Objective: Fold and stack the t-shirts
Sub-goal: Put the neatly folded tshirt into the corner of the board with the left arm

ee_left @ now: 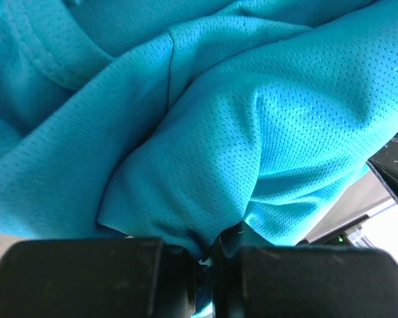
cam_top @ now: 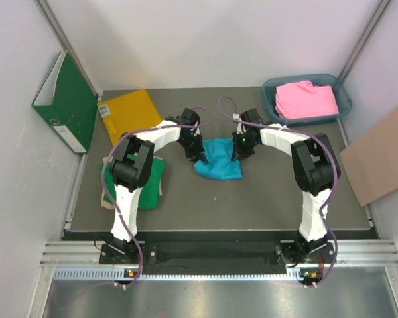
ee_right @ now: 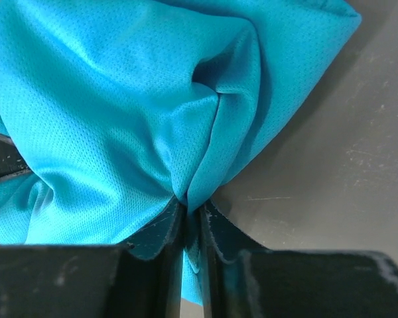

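The turquoise-blue t-shirt lies bunched in the middle of the table between my two grippers. My left gripper is shut on its left edge; the left wrist view shows the cloth pinched between the jaws. My right gripper is shut on its right edge; the right wrist view shows a fold of cloth clamped at the fingertips. The bright green t-shirt lies folded at the left, partly under the left arm. The pink t-shirt sits in the blue basket.
A yellow envelope lies at the back left of the table. A green binder leans on the left wall. A brown cardboard sheet rests off the table's right edge. Bare dark tabletop lies in front of the blue shirt.
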Controlling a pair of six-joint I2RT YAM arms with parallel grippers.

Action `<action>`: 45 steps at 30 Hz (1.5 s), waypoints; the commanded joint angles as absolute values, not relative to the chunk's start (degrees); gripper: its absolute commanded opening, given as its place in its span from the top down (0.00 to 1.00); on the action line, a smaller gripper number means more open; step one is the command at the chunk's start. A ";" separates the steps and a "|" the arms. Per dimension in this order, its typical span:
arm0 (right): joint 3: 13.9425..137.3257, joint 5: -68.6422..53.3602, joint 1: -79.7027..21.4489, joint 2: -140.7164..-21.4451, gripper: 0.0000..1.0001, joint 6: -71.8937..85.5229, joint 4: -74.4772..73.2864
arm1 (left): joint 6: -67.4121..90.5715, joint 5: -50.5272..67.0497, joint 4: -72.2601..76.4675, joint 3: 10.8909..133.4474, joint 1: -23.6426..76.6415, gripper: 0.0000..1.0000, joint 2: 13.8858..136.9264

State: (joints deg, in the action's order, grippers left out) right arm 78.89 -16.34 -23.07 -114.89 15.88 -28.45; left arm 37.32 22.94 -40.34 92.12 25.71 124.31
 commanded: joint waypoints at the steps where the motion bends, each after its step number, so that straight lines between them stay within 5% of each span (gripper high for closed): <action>1: 78.58 -15.64 -22.50 -115.76 0.68 13.27 -29.97 | 34.54 12.84 -45.96 93.43 24.79 1.00 124.11; 4: 77.00 -15.03 -22.59 -113.47 0.33 13.27 -28.74 | 32.26 9.85 -50.96 96.49 23.65 1.00 121.56; 9: 74.53 -13.89 -22.50 -110.04 0.14 13.71 -26.20 | 26.73 5.28 -62.19 106.34 23.38 1.00 119.62; 16: 74.27 -13.18 -22.50 -110.13 0.11 14.24 -26.45 | 27.15 0.53 -70.56 106.18 23.20 1.00 114.79; 29: 73.74 -14.15 -22.50 -110.74 0.10 14.06 -26.90 | 33.05 -5.19 -73.74 87.55 13.63 1.00 93.62; 45: 77.43 -16.52 -22.50 -113.73 0.10 13.54 -28.30 | 30.06 -9.05 -78.75 85.26 4.05 1.00 83.24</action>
State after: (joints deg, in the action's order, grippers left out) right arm 76.34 -16.05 -23.05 -111.26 14.50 -26.41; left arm 30.55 -5.65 -75.24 86.39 7.88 87.77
